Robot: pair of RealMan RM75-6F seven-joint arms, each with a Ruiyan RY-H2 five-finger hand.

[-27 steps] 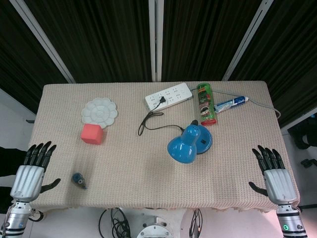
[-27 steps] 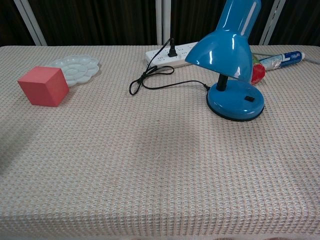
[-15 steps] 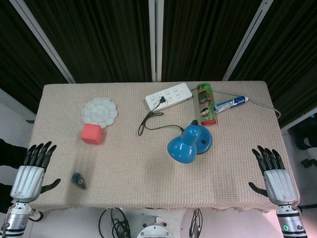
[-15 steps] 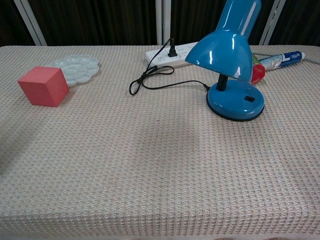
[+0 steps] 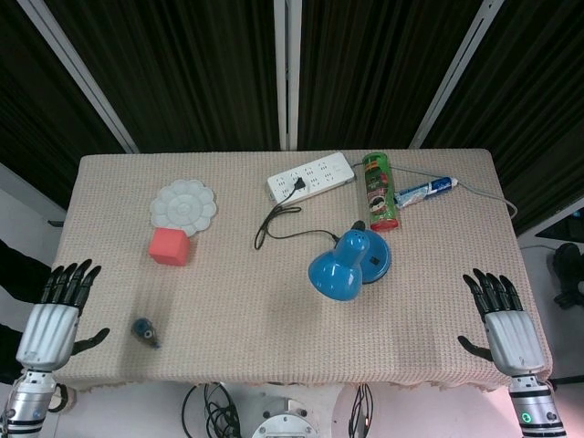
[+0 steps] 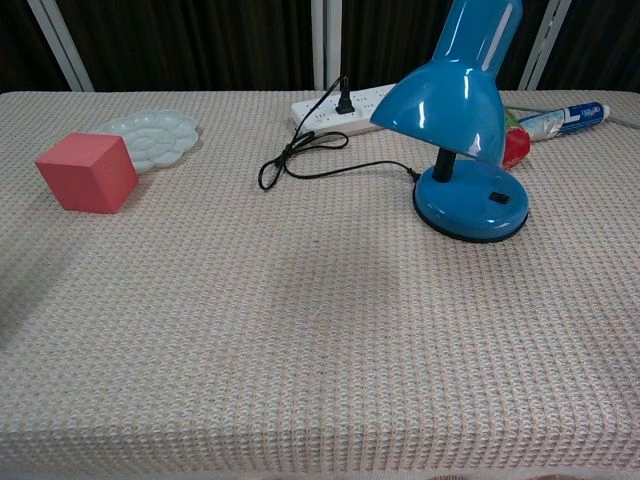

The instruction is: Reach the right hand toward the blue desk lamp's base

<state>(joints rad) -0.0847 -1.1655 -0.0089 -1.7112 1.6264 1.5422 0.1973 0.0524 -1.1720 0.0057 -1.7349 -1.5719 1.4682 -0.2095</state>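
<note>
Right hand not yet near the lamp; the reach is all left to do.

In the head view, the right hand (image 5: 507,330) lies at the near right edge of the table (image 5: 228,301), its fingers (image 5: 484,287) apart and holding nothing, well apart from the blue desk lamp (image 5: 349,264), which stands right of the middle. The left hand (image 5: 55,319) lies open at the near left edge. In the chest view, the lamp's base (image 6: 472,203) sits free on the cloth and no hand shows.
</note>
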